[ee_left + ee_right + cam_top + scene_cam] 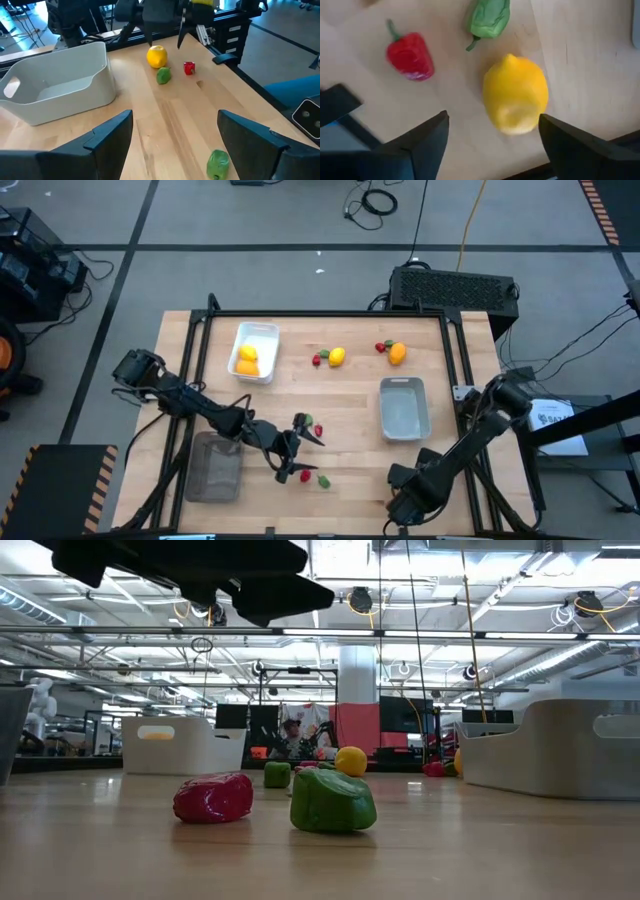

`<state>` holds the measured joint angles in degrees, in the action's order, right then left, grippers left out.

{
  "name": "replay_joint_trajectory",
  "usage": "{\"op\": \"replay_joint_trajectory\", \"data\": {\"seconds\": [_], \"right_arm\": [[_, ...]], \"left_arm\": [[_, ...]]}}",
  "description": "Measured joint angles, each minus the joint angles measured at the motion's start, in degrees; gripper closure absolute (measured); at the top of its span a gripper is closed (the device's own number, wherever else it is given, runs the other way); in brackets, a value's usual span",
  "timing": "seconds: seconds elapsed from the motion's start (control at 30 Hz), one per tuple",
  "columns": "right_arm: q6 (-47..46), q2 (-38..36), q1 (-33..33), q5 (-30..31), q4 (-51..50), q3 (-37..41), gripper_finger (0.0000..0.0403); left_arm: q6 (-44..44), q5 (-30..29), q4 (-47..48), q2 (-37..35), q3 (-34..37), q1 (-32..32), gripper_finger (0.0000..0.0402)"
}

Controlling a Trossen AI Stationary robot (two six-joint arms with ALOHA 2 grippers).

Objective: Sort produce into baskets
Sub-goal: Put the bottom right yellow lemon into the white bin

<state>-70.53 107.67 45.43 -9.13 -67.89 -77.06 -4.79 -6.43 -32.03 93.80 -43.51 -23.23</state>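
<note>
Toward the front right of the pale wooden table (360, 460), on bare boards and outside all three baskets: a round yellow plastic lemon (515, 95), close beside a small glossy red toy pepper (410, 56) and a crumpled green toy leaf-vegetable (488, 17). Directly over it, the right gripper (492, 120), fingers spread wide on either side, clasping nothing.

Likely to go wrong in a few ways:
- Closing off-centre could squeeze the smooth round lemon out sideways and send it rolling across the wood, perhaps off the edge.
- Coming down crooked could catch the red pepper or the green piece and scatter that cluster.
- Carrying toward the white rectangular plastic basket (275, 345), already holding yellow and orange fruit, could clip its rim and drop the load short.

To the left and slightly farther back, the left gripper (175, 114), likewise open and empty, with another green piece (217, 164) just ahead. Reaching further right risks crossing the other arm.
</note>
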Motion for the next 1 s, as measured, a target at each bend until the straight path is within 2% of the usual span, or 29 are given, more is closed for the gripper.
{"op": "replay_joint_trajectory", "data": {"seconds": [0.23, 0.53, 0.67, 0.9, 1.0], "right_arm": [[0.71, 2.52, 0.00, 1.88, -0.43, 1.38, 0.0097], [-1.32, 2.30, 0.04, 1.07, 9.56, 8.29, 0.0100], [-0.89, 2.32, 0.04, 1.10, 9.46, 7.92, 0.0122], [-0.52, 0.05, 0.04, 1.73, 9.43, 6.80, 0.0193], [-1.60, -1.58, 0.06, 1.75, 9.16, 6.40, 0.0205]], "left_arm": [[0.01, 0.19, 0.02, 0.00, -0.02, 0.01, 0.0104], [0.02, 0.19, 0.68, -0.02, -0.04, 0.02, 0.0104], [0.01, 0.19, 1.04, -0.02, -0.04, 0.01, 0.0104], [0.01, 0.19, 1.04, -0.02, -0.04, 0.03, 0.0104], [0.01, 0.19, 1.04, -0.02, -0.04, 0.03, 0.0104]]}}
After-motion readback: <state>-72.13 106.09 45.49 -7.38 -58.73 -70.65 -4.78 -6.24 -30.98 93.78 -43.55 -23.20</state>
